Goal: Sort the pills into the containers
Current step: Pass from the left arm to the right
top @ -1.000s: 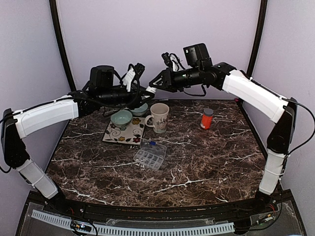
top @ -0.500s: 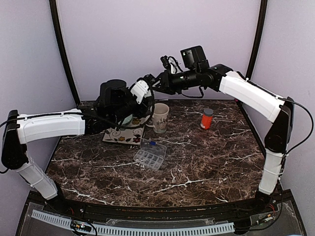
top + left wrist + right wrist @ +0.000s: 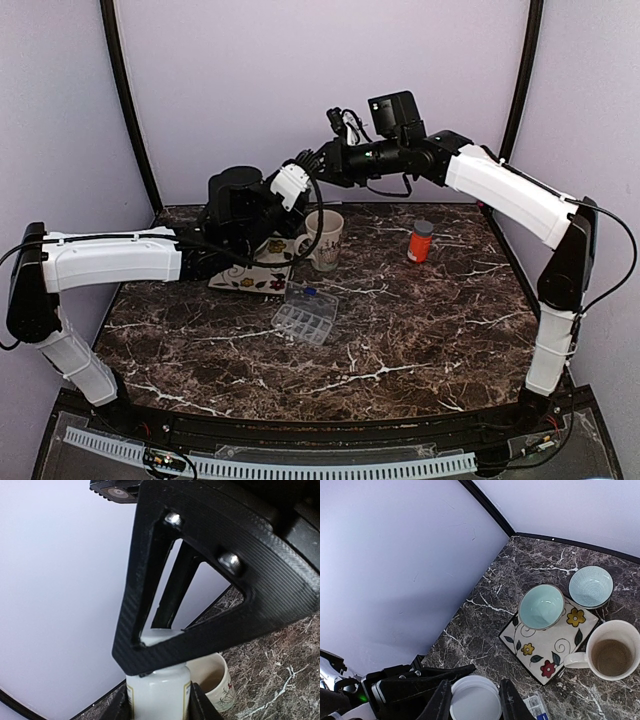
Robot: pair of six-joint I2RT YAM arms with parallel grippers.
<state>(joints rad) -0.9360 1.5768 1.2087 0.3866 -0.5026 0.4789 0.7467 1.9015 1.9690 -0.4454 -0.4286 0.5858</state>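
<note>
A white pill bottle (image 3: 159, 692) is held tilted in the air, with my left gripper (image 3: 159, 702) shut on its body. In the top view the bottle (image 3: 291, 186) hangs above the mug. My right gripper (image 3: 474, 701) comes from the right and is shut on the bottle's white cap (image 3: 475, 705). In the left wrist view its black finger frame (image 3: 210, 605) covers the bottle's top. The clear compartment pill box (image 3: 305, 315) lies on the table below. The pills are out of view.
A cream mug (image 3: 325, 238) stands beside a floral square plate (image 3: 250, 272). A teal bowl (image 3: 541, 606) sits on the plate, with a pale blue ribbed bowl (image 3: 590, 586) behind it. An orange bottle (image 3: 420, 241) stands at the right.
My left wrist has turned, keeping the white bottle at my right gripper. The right gripper has stayed on the cap.
</note>
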